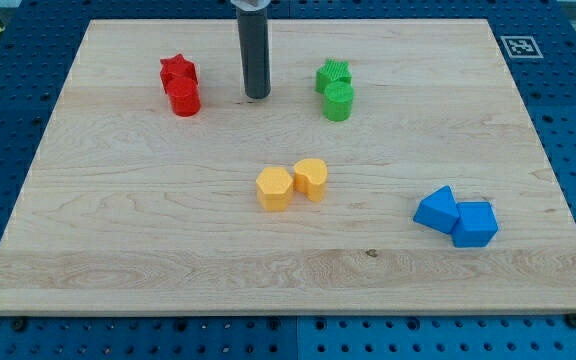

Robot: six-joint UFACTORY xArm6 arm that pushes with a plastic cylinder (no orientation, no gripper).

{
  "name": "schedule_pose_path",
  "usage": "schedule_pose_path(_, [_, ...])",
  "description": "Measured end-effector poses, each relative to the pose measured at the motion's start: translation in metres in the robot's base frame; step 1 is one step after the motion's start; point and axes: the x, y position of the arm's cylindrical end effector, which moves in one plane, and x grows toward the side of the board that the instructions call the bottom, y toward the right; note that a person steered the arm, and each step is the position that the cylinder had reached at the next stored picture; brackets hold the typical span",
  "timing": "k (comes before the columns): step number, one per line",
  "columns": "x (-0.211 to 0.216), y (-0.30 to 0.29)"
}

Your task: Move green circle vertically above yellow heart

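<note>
The green circle (338, 101) stands at the view's upper right of centre, touching a green star (333, 74) just above it. The yellow heart (311, 178) sits near the board's middle, touching a yellow hexagon (274, 189) on its left. My tip (257, 96) rests on the board at the view's top centre, well to the left of the green circle and above the yellow pair, touching no block.
A red star (177, 71) and a red cylinder (184, 98) stand together at the view's upper left, left of my tip. Two blue blocks (437, 210) (474, 224) lie at the lower right. The wooden board (88, 260) lies on a blue perforated table.
</note>
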Motion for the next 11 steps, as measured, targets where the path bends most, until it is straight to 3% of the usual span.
schedule_pose_path(1, [0.027,0.043])
schedule_pose_path(8, [0.071,0.114])
schedule_pose_path(10, [0.063,0.163])
schedule_pose_path(11, [0.033,0.129])
